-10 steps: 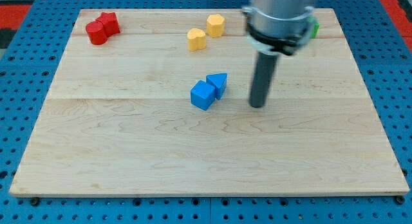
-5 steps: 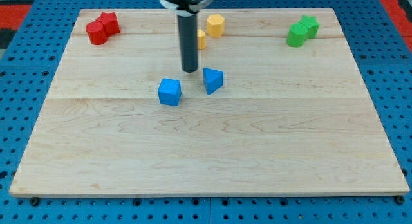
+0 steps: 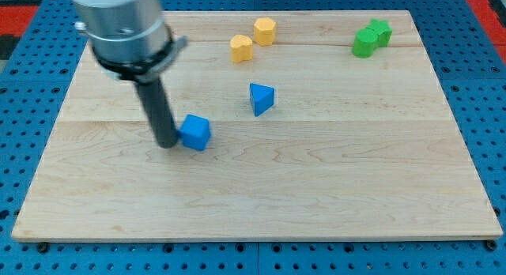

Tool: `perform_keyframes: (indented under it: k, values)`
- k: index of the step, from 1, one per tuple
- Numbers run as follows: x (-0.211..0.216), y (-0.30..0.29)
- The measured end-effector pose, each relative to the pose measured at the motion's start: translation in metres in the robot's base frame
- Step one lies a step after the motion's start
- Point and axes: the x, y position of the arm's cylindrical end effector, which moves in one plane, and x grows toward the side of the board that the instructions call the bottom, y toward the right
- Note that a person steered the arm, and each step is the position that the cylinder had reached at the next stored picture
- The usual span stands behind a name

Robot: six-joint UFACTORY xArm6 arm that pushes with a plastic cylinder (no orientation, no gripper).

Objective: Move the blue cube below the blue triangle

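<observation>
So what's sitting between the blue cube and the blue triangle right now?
Nothing: in the camera view, only bare wood separates the blue cube from the blue triangle. My tip is at the cube's left side, outside that stretch.

A pale wooden board point(image 3: 316, 188) rests on a blue pegboard surface point(image 3: 24, 148).

A broad grey cylindrical housing with a black band round its lower edge narrows into a straight dark rod, smooth and unmarked, ending bluntly at my tip point(image 3: 167, 145).
</observation>
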Motion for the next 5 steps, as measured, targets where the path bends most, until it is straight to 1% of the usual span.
perform_keyframes:
  k: [1, 2, 3, 4, 5]
  values:
    - [0.003, 0.065]
    - [0.002, 0.044]
    - [-0.004, -0.021]
    - [-0.011, 0.004]
    - [-0.020, 0.053]
